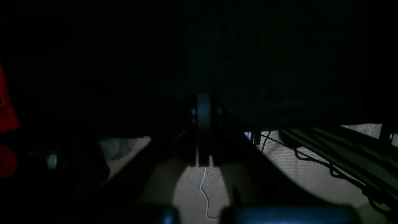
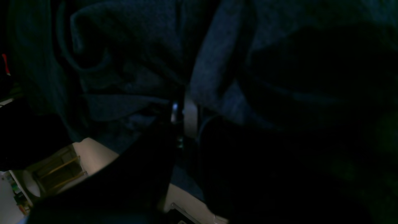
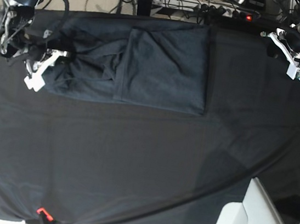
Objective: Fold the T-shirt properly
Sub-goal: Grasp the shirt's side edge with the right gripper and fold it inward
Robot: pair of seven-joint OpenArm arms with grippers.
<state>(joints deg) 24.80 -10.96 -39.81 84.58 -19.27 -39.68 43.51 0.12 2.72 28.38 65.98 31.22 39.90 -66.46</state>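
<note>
The T-shirt (image 3: 145, 67) lies part-folded at the counter's (image 3: 132, 165) twelve o'clock, its nine o'clock edge pinched in the right jaws (image 3: 40, 70), while the left jaws (image 3: 293, 56) sit closed at two o'clock, both wrist views nearly black.

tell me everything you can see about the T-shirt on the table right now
The dark slate blue-grey heathered knit T-shirt lies at the far edge of the black tablecloth, partly folded: one side panel is turned over the body, giving a straight vertical edge. The end toward the right gripper is rumpled into soft folds and rolled hems, as the right wrist view shows up close. That gripper sits at this bunched edge; its fingers pinch fabric. The left gripper is well apart from it.
</note>
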